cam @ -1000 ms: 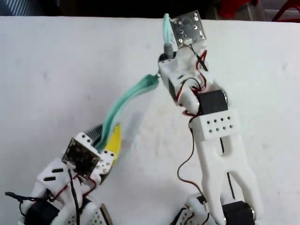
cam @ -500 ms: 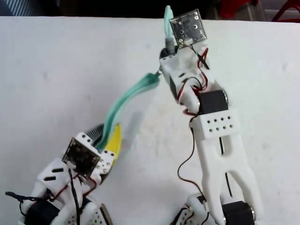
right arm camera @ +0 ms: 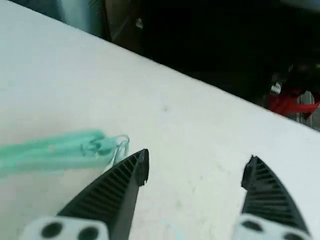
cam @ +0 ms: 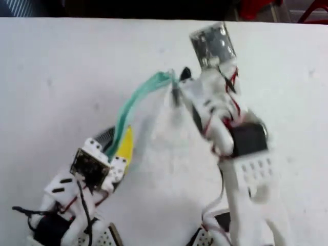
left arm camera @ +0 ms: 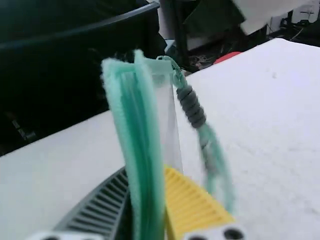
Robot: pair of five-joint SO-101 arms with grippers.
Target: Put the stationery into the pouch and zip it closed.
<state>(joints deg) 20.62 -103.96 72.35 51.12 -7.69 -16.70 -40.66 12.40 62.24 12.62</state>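
Observation:
A clear pouch with a green zip edge [cam: 134, 100] stretches across the table from the near left toward the middle. My left gripper [cam: 115, 144] is shut on its near end, with the zip edge [left arm camera: 142, 150] pinched between the grey finger [left arm camera: 100, 212] and the yellow finger [left arm camera: 192, 205]. A grey knotted pull cord [left arm camera: 192, 107] with a green loop hangs loose at the far end. My right gripper [cam: 178, 84] is open just beside that end. Its black fingers [right arm camera: 120, 182] stand wide apart, and the pouch tip [right arm camera: 55, 150] and zip ring [right arm camera: 117, 145] lie just outside them. I cannot tell what is in the pouch.
The white table [cam: 61, 66] spreads bare around the pouch. Its far edge [right arm camera: 200, 82] borders a dark room with red items [right arm camera: 292, 102].
My right gripper has let go of the green pull loop, opened and drawn back toward the near side. The loop has dropped beside the pouch's end. The left arm has barely moved.

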